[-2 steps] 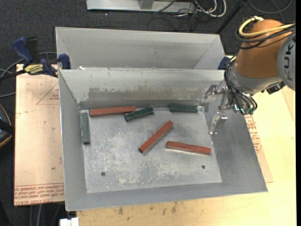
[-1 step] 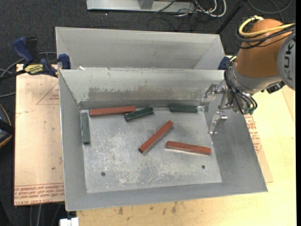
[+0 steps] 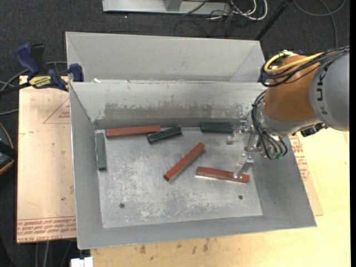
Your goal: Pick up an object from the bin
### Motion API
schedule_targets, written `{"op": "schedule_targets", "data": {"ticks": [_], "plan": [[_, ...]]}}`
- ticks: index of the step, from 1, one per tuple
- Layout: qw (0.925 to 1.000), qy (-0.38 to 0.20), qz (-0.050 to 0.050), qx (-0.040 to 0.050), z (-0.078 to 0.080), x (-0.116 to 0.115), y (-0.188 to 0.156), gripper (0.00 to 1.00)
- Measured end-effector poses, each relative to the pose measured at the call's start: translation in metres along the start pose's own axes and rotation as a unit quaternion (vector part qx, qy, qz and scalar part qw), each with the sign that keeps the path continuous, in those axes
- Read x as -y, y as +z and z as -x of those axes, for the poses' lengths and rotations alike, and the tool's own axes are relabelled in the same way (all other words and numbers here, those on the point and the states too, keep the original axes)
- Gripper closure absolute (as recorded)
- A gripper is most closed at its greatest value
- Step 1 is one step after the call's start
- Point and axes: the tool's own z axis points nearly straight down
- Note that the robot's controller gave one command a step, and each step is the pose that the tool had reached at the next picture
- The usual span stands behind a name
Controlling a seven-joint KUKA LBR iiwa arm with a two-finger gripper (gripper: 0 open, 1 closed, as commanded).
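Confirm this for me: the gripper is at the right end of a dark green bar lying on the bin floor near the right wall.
Not right. The camera view shows the gripper at the right end of a reddish-brown bar, not a dark green one. The rest stands: the bar lies on the floor of the bin, near its right wall.

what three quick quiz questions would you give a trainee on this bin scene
1. True or false: the gripper is at the right end of the right red-brown bar.
2. How many dark green bars lie in the bin?
3. The diagonal red-brown bar lies: A) mid-floor, B) against the left wall, C) on top of a green bar.

Key: 1 true; 2 three: left bar, back-middle bar, back-right bar; 3 A.
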Motion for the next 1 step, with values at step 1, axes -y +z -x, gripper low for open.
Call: {"op": "schedule_targets", "data": {"ticks": [1], "plan": [[0.9998, -0.021, 0.000, -0.0050, -0.0158, -0.0089, 0.0056, 0.00]]}}
